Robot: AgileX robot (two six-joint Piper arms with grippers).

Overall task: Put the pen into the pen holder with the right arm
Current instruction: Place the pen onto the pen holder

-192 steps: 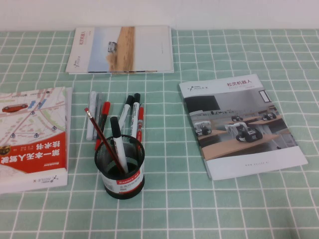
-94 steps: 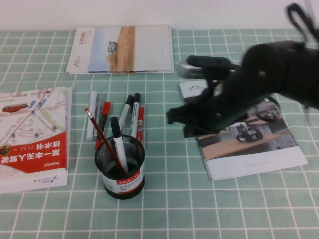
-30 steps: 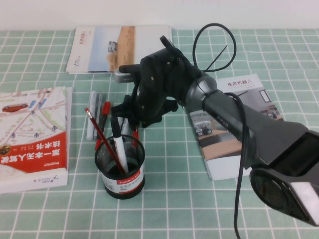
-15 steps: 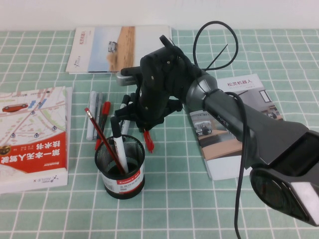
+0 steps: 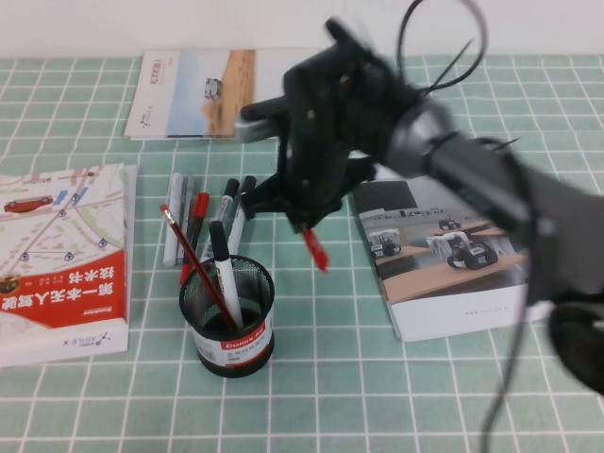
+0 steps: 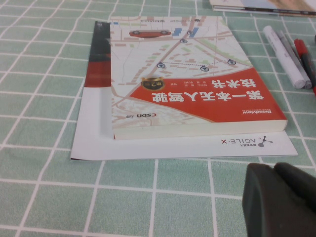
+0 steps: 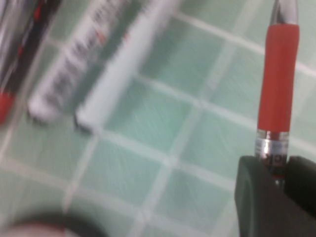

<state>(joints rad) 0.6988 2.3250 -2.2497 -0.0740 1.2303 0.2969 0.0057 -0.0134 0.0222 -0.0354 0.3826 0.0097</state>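
My right gripper is shut on the slim red pen and holds it in the air, tip slanting down, to the right of and behind the pen holder. The black mesh pen holder stands on the checked cloth with a white marker and a red pencil in it. In the right wrist view the red pen sticks out from between the shut fingers of the right gripper, above the cloth. My left gripper shows only in the left wrist view, shut and empty, low over the cloth.
Several loose markers lie in a row behind the holder. A red map-cover book lies at the left, a booklet at the back, and a robot brochure at the right, under my right arm.
My right gripper has lifted the red pen off the row of markers and carried it up and to the right. The holder has not moved, but the two black-capped markers have been nudged to the left.
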